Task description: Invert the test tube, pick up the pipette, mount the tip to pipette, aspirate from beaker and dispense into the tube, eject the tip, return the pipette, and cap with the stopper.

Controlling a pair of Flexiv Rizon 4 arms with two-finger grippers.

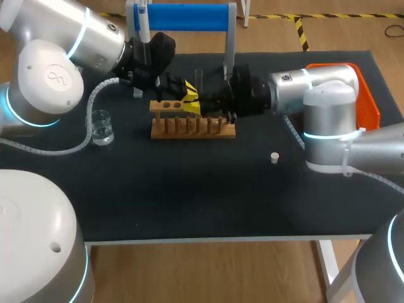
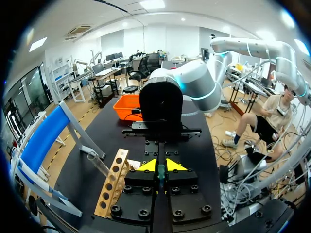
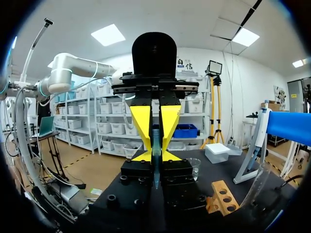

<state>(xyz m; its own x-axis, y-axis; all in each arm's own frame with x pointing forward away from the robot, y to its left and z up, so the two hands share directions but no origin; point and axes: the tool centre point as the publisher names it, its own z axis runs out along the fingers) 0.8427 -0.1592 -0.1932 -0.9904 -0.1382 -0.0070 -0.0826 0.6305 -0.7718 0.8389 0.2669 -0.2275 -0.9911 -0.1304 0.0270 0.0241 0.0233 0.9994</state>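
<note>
My two grippers meet tip to tip over the wooden rack (image 1: 192, 126). The left gripper (image 1: 184, 95) and the right gripper (image 1: 203, 106) are both shut on one slim clear tube, which stands upright between the yellow tips (image 2: 159, 172) (image 3: 156, 160). A second clear test tube (image 1: 197, 79) leans at the rack's far side, beside the fingers (image 2: 98, 164) (image 3: 257, 189). The glass beaker (image 1: 101, 127) stands at the left, ahead of the right gripper (image 3: 194, 167). A small white stopper (image 1: 274, 157) lies on the mat at the right. The pipette (image 1: 144, 22) hangs on the blue stand.
The blue stand (image 1: 183, 17) rises along the table's far edge, its legs just behind the rack. An orange bin (image 1: 365, 95) sits at the far right, behind my right arm. The dark mat (image 1: 189, 189) covers nearly the whole table.
</note>
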